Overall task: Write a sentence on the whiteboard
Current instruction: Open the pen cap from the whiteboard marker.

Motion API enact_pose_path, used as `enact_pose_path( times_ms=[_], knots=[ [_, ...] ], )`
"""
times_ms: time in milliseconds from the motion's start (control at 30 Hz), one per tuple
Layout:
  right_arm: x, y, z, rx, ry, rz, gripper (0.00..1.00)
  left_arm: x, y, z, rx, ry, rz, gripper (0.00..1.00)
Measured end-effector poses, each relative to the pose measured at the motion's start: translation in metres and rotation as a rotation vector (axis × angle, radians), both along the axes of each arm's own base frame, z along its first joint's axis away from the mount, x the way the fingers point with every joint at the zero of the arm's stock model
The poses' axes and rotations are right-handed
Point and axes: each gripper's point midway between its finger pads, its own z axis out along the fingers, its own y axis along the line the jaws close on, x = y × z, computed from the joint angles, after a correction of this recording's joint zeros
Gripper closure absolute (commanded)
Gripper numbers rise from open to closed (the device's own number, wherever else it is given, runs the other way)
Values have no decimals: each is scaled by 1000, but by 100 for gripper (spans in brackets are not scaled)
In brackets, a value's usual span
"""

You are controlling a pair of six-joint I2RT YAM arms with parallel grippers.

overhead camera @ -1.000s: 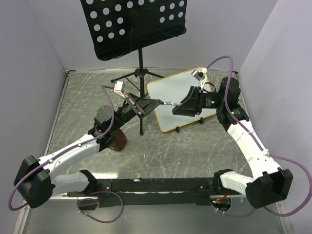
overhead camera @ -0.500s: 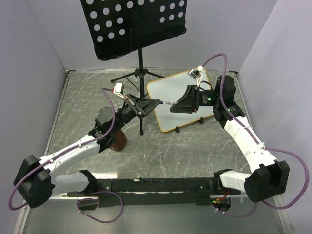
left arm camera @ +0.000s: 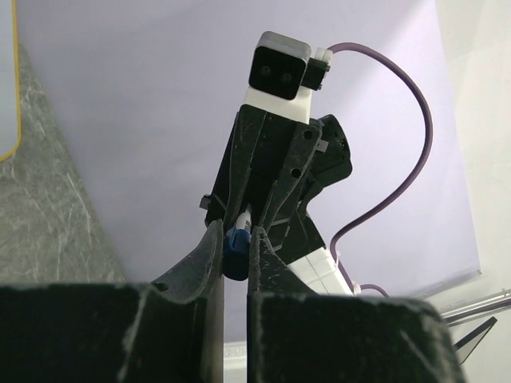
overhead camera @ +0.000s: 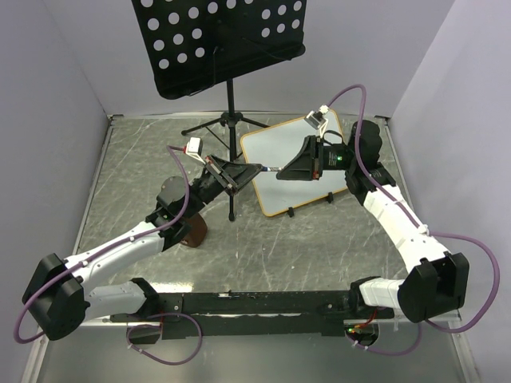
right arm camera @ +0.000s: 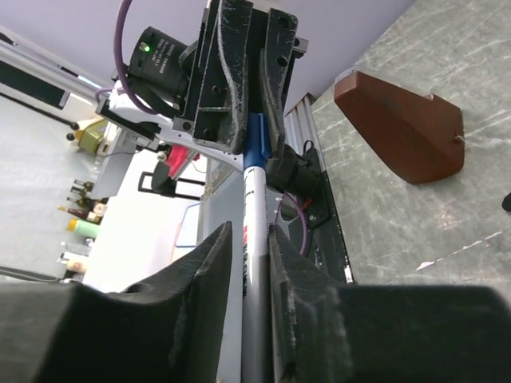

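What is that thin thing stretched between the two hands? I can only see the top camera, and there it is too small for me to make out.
Observer: The right wrist view shows that it is a marker with a white barrel, which the right hand is closing on.
Visitor: And what is the other hand gripping?
Observer: In the left wrist view the left hand pinches the blue cap at the marker's end.
Visitor: Is the cap off?
Observer: It seems not. In the right wrist view the blue meets the white barrel with no gap that I can see.
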Motion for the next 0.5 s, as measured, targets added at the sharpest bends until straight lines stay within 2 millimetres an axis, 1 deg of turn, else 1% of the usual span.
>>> enact_pose_path(
  times_ms=[67,133,167,233,300,333,367,400,467,500],
  knots=[
    [1,0,0,-5,-5,3,79,0,0,0,-1,-1,-1,99],
    [1,0,-2,-11,-10,5,82,0,1,0,1,-2,-2,99],
    [0,0,-4,-14,-8,10,86,0,1,0,3,-3,-5,99],
    [-1,0,-4,-16,-12,17,87,0,1,-1,6,-3,-11,99],
    [-3,0,-3,-17,-28,27,82,-1,0,-1,7,-6,-20,99],
    [-3,0,-3,-18,-33,32,77,-2,0,-1,9,-9,-26,99],
    [-4,0,-4,-19,-36,36,69,-3,0,0,10,-10,-31,99],
    [-5,0,-4,-21,-37,40,65,-3,0,-1,12,-11,-36,99],
    [-8,0,-4,-22,-45,60,59,-4,0,-2,17,-13,-45,99],
    [-9,0,-3,-22,-51,68,58,-4,1,-2,19,-13,-49,99]
  ],
)
